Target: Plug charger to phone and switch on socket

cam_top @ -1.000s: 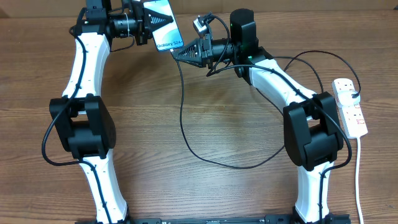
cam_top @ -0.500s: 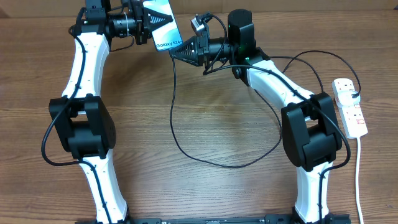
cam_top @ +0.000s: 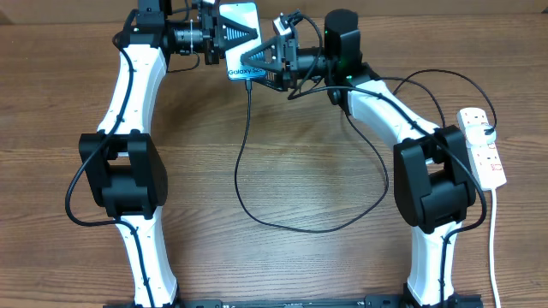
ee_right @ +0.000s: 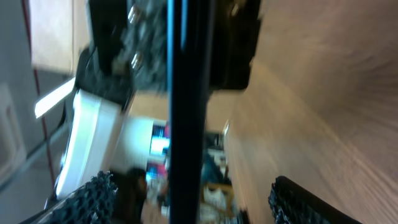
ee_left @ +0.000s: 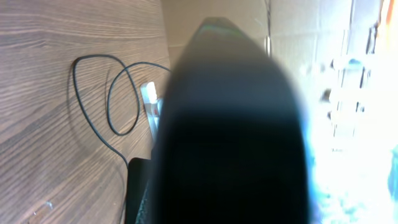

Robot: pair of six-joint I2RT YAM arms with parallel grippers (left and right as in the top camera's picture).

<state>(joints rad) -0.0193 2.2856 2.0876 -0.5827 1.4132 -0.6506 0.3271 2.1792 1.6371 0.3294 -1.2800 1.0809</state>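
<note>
Left end effector [cam_top: 231, 32] grips the slim teal-screened phone [cam_top: 247, 15] aloft, apparently presenting its port; right end effector [cam_top: 253, 62], fingers apart, straddles that end.

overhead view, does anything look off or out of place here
Nothing looks spilled or damaged. The one unusual thing is the phone: it is not lying flat but held in the left gripper near the far edge. The charger hangs from about its lower end, and the right gripper is close beside it.
</note>
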